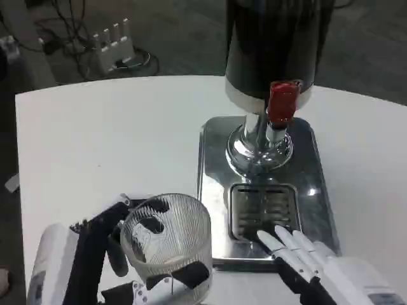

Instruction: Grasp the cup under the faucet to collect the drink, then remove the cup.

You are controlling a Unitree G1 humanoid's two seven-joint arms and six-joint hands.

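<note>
Cup (168, 244): a clear ribbed tumbler, upright, mouth open to the camera, held up over the near-left part of the white surface (114, 140). The left robot hand (121, 248) grips it, with dark fingers wrapped round the wall on the left and across its near side above the base. No drink can be made out inside it.

Target location: the faucet (282, 105), marked by its red handle, projects from the dispenser (273, 44) over a slotted drip grate (264, 210) set in the steel tray (213, 146). The grate lies to the right of the cup and slightly farther from the robot. The cup's right wall is just beside the tray's left edge, and the cup is not yet over the grate.

Governing relation: the cup's axis is vertical and must remain so. Judged from this layout, the coming move is a sideways carry to the right and a little forward, keeping the base over the tray lip, until the mouth sits directly beneath the spout.

Right robot hand (299, 244): holds nothing, its white fingers extended and hovering near the near edge of the grate. It is the nearer hand to the faucet handle, yet it also occupies part of the landing area. A likely risk is contact between cup and these fingers unless they clear first.
</note>
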